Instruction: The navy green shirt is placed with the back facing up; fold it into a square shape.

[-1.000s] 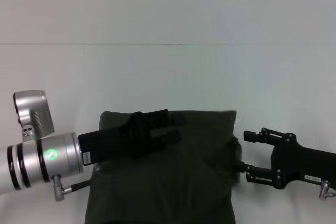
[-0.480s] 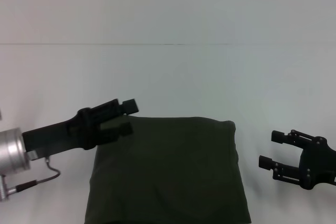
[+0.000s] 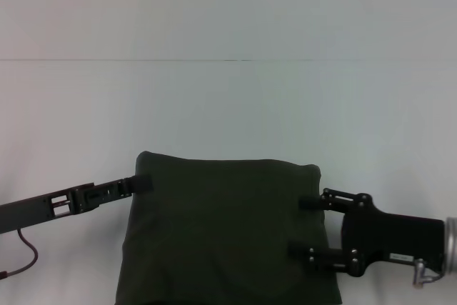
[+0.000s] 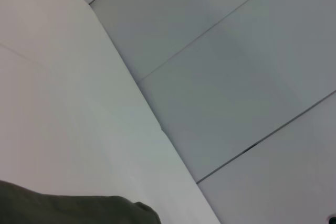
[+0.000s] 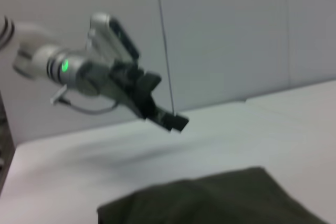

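The navy green shirt lies folded into a roughly square block at the near middle of the white table, plain side up. Its edge also shows in the left wrist view and the right wrist view. My left gripper reaches in low from the left, its tip at the shirt's far left corner. It shows farther off in the right wrist view, above the table. My right gripper is open at the shirt's right edge, one finger near the far right corner and the other over the cloth, nothing between them.
The white table stretches far beyond the shirt to a pale wall. A cable hangs under the left arm at the near left.
The left arm has pulled back off the shirt to the left and moved to its far left corner. The right gripper drew away, then moved in onto the shirt's right edge.
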